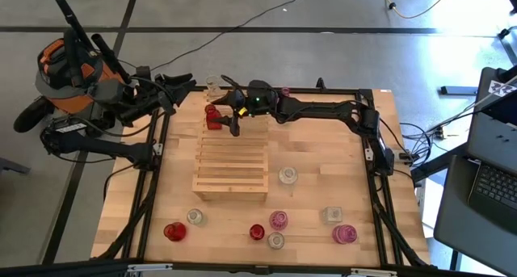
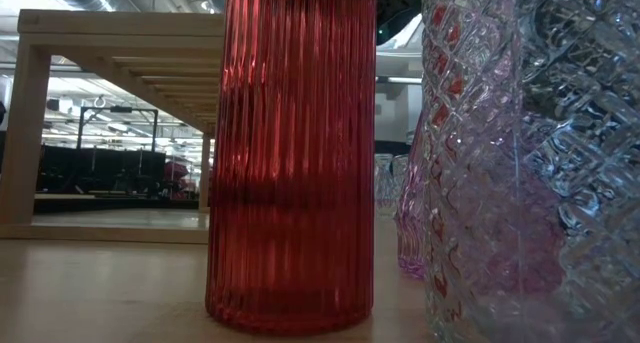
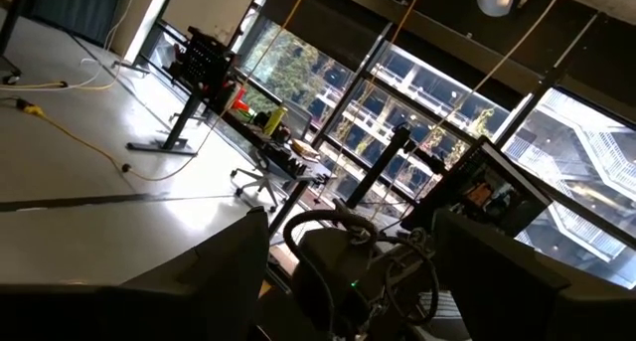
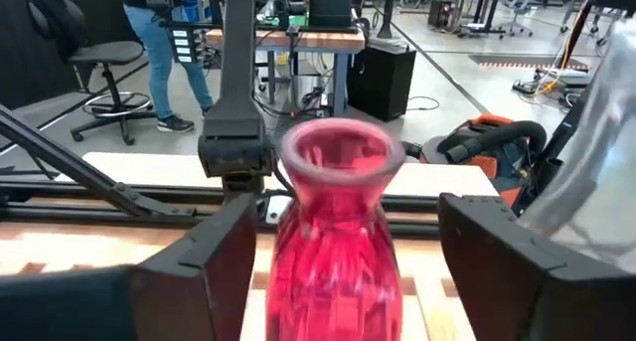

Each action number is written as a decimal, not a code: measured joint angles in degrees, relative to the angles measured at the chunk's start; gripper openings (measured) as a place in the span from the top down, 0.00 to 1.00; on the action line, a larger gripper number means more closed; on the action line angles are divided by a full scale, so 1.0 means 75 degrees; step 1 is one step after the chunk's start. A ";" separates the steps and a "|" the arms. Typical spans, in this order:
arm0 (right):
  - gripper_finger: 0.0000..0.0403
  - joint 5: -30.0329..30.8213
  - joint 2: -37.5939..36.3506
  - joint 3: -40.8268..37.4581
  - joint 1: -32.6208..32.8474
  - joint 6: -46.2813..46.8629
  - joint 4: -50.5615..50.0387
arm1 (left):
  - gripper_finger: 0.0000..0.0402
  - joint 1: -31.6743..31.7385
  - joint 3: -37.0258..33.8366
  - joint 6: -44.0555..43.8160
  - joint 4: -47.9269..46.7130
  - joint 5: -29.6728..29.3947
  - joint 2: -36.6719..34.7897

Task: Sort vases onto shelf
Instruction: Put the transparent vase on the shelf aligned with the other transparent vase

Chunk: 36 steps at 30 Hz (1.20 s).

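Observation:
A red ribbed glass vase (image 1: 214, 115) (image 4: 336, 232) stands upright by its base on the far left end of the pale slatted shelf (image 1: 232, 160). My right gripper (image 1: 229, 115) (image 4: 343, 266) is open. Its fingers stand on either side of this vase's body, a small gap on each side. My left gripper (image 1: 182, 86) (image 3: 353, 281) waits open past the table's far left corner, holding nothing. Several more red, pink and clear vases stand on the table near the shelf's near side, such as a red one (image 1: 174, 231) and a pink one (image 1: 345, 233).
A clear vase (image 1: 212, 85) (image 4: 596, 152) stands just beyond the red one, close to my right gripper. A pink vase (image 1: 284, 91) sits at the far edge. In the low view a red vase (image 2: 290, 153) and patterned clear vases (image 2: 520, 163) fill the foreground. A person (image 4: 164, 43) stands in the room.

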 joint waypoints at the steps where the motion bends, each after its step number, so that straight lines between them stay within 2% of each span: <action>1: 0.35 -0.0019 0.0000 0.0107 0.0000 0.0003 -0.0038 | 0.32 0.0000 -0.0001 0.0000 -0.0003 0.0000 0.0000; 5: 0.37 -0.0040 -0.0003 0.0668 0.0006 -0.0183 -0.0079 | 0.32 0.0000 0.0002 0.0000 -0.0003 0.0000 0.0000; 11: 0.42 0.0067 -0.0003 0.1984 0.0006 -0.0688 -0.1022 | 0.32 0.0000 0.0000 0.0000 -0.0003 0.0000 0.0000; 16: 0.43 -0.0339 -0.0006 0.3332 0.0012 -0.1019 -0.2045 | 0.32 -0.0002 0.0000 0.0000 0.0000 0.0000 0.0000; 20: 0.43 -0.0367 -0.0036 0.4752 0.0008 -0.1598 -0.5052 | 0.32 0.0000 0.0002 0.0000 -0.0003 0.0000 0.0000; 23: 0.43 -0.0151 -0.0706 0.4132 0.0063 -0.1863 -0.6640 | 0.32 0.0000 -0.0001 0.0003 0.0001 -0.0003 0.0000; 29: 0.43 0.1490 -0.1540 0.4009 0.0730 -0.2410 -1.1248 | 0.32 -0.0002 0.0000 0.0003 -0.0004 -0.0002 0.0003; 33: 0.43 0.2920 -0.1655 0.4009 0.1453 -0.2125 -1.3077 | 0.32 0.0000 -0.0001 0.0003 -0.0003 -0.0002 0.0002; 36: 0.43 0.3430 -0.1659 0.3924 0.1921 -0.1658 -1.3951 | 0.32 -0.0002 0.0001 0.0003 -0.0003 -0.0002 0.0001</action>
